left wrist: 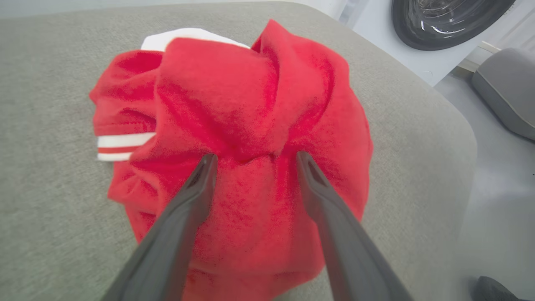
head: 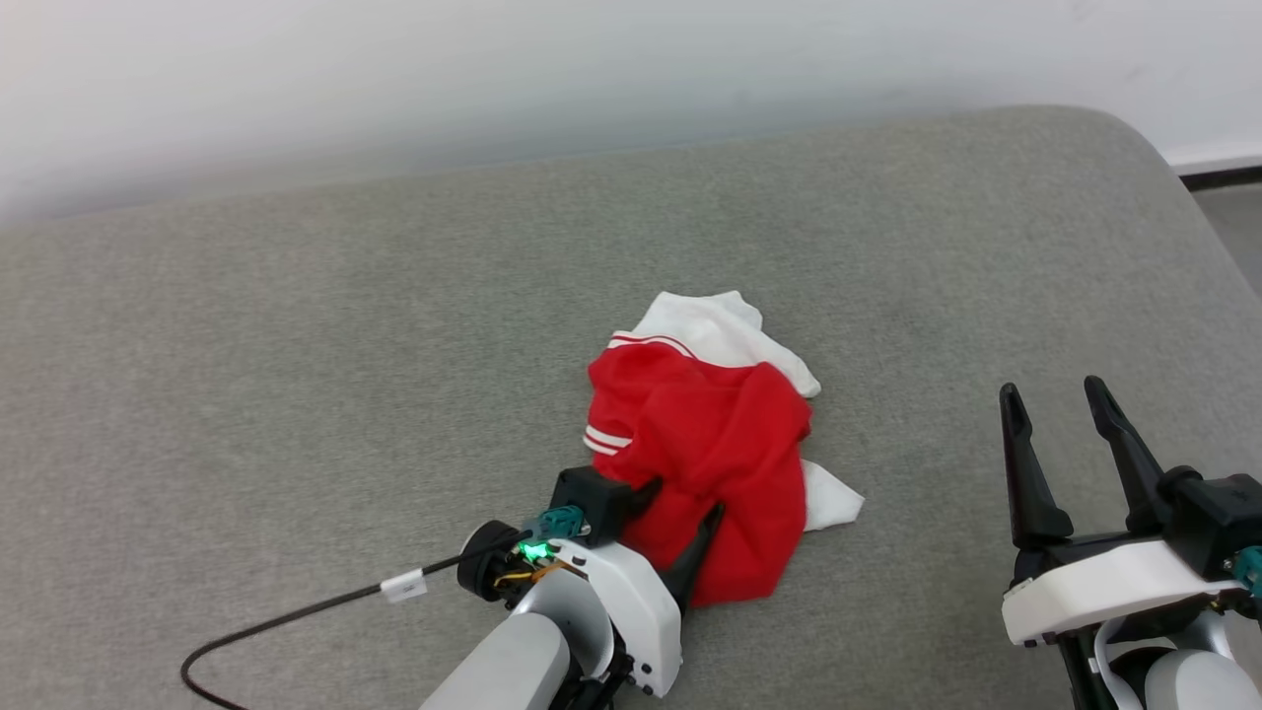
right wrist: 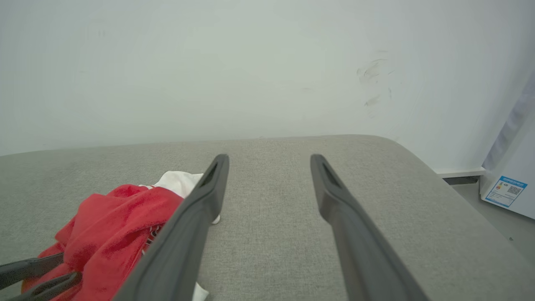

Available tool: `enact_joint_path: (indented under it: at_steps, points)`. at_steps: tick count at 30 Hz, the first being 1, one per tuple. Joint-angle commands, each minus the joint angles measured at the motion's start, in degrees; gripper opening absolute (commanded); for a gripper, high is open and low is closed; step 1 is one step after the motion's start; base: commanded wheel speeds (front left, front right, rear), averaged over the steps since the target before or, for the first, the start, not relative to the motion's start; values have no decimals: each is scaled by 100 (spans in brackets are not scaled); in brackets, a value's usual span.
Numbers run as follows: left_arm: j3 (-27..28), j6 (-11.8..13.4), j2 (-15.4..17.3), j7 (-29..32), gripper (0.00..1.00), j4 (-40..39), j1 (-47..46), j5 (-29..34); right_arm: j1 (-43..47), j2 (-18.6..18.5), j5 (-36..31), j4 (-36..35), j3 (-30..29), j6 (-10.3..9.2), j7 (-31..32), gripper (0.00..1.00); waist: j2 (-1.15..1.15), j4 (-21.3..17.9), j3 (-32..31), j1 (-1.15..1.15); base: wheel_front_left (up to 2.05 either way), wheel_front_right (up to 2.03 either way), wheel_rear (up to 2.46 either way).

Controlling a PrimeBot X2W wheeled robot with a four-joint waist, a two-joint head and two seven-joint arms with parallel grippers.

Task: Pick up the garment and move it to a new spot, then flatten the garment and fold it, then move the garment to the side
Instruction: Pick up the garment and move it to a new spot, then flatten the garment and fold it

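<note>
Head view: left gripper [head: 685, 497] jaws apart, tips on crumpled garment [head: 720, 434]; right gripper [head: 1051, 388] apart, empty. Risk: cloth snags left tips on retraction and drags.

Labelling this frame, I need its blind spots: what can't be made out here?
garment: head view, any print buried in its own folds.
left gripper: left wrist view, whether the tips touch cloth, unclear.
sticker: right wrist view, text too small.
dark object: left wrist view, cut by the corner.
</note>
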Motion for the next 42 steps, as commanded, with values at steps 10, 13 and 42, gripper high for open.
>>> enact_joint_path:
  at_steps: [10, 13, 42]
  points:
    - [346, 542, 113, -1168, 100, -787, -135, 232, 98, 8, -101, 33, -158, -2, 30, 100, 0, 536, -324, 0, 0, 0, 0]
    - [589, 763, 227, -1250, 100, -1066, -45, 258, 155, 7, -117, 17, -212, -2, 62, 100, 0, 649, -413, 0, 0, 0, 0]
    - [1657, 1762, 1148, -1174, 100, -2125, 1606, 144, 629, 7, -130, -51, -178, -2, 325, 100, 0, 732, -804, 0, 0, 0, 0]
